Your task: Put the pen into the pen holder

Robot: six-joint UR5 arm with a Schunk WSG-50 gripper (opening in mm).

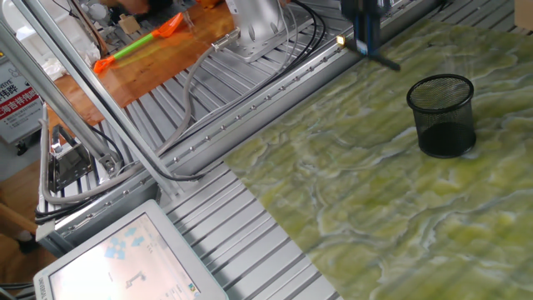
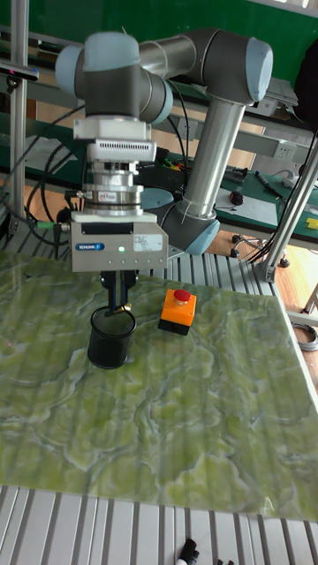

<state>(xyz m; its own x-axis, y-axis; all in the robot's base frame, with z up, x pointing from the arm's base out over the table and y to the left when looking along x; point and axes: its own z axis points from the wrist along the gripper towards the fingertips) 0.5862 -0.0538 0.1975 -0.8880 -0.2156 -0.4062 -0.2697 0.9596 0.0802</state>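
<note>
The pen holder [image 1: 441, 117] is a black mesh cup standing upright on the green marbled mat [image 1: 358, 192]. My gripper [image 1: 363, 42] hangs at the mat's far edge, left of the cup and higher than its rim. It is shut on the pen [image 1: 379, 57], a thin black stick held roughly level, with its gold end [image 1: 340, 39] pointing away from the cup. In the tall fixed view the gripper [image 2: 117, 296] overlaps the pen holder [image 2: 112, 337] from above, and the pen [image 2: 116, 309] lies across the rim line.
A red button on an orange box [image 2: 177, 311] sits on the mat right of the cup. A green-and-orange stick [image 1: 137, 46] lies on the wooden bench. A screen [image 1: 125, 258] occupies the near left, beside aluminium rails and cables [image 1: 200, 92].
</note>
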